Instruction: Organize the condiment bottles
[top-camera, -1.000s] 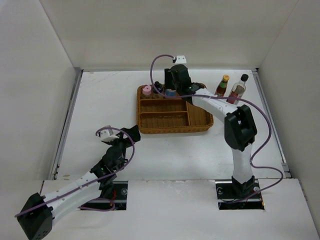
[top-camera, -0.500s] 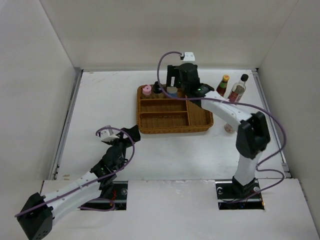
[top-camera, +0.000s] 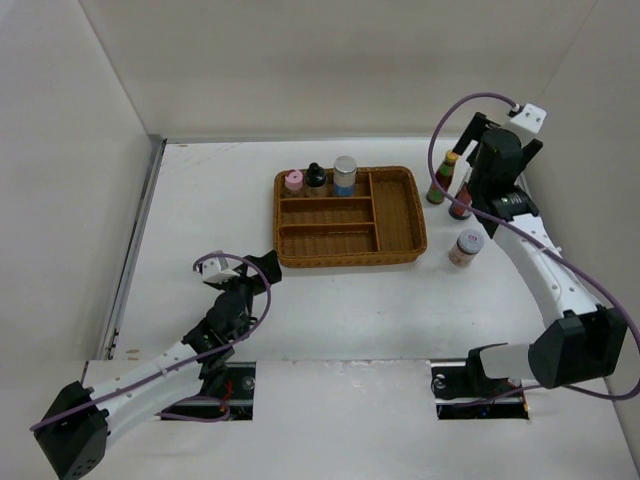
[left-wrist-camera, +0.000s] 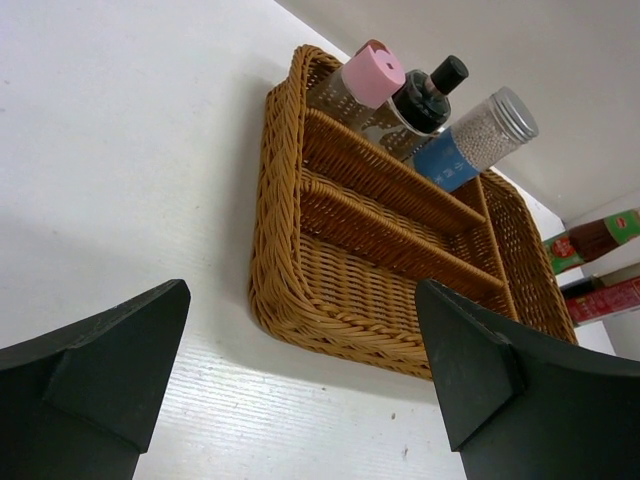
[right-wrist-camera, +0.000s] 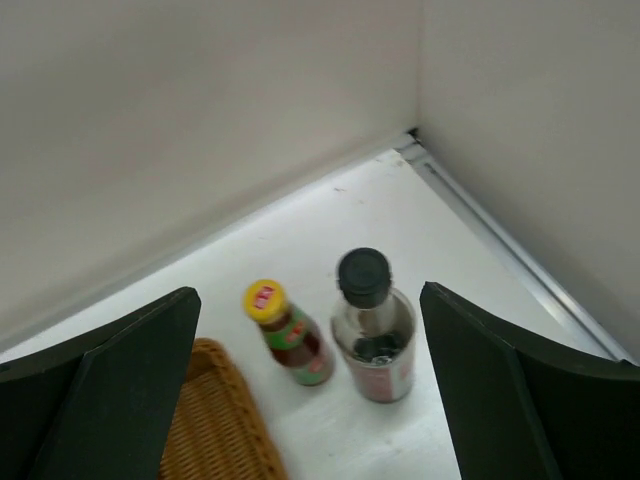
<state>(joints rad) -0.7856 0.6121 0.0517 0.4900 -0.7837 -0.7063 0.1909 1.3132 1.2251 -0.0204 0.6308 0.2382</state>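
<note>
Hanging over the far right corner of the table (top-camera: 200, 220), the right gripper (right-wrist-camera: 308, 300) has its fingers spread wide, with nothing held and nothing touched. Beneath it the dark red bottle with the yellow cap (right-wrist-camera: 287, 345) and the clear bottle with the black cap (right-wrist-camera: 372, 330) stand upright just beside each other, outside the wicker tray (top-camera: 350, 262). From overhead the wrist hides most of the clear one. A silver-lidded jar (top-camera: 466, 246) stands alone on the table nearer the arms, just off the tray's right side. Inside the tray, the far compartment holds a row of three: a pink-capped jar (top-camera: 293, 181), a small black-topped bottle (top-camera: 316, 177) and a blue-labelled jar (top-camera: 345, 175) with a silver lid. The left gripper (top-camera: 262, 268) sits low near the tray's near left corner, apart from it, fingers wide apart and holding nothing.
</note>
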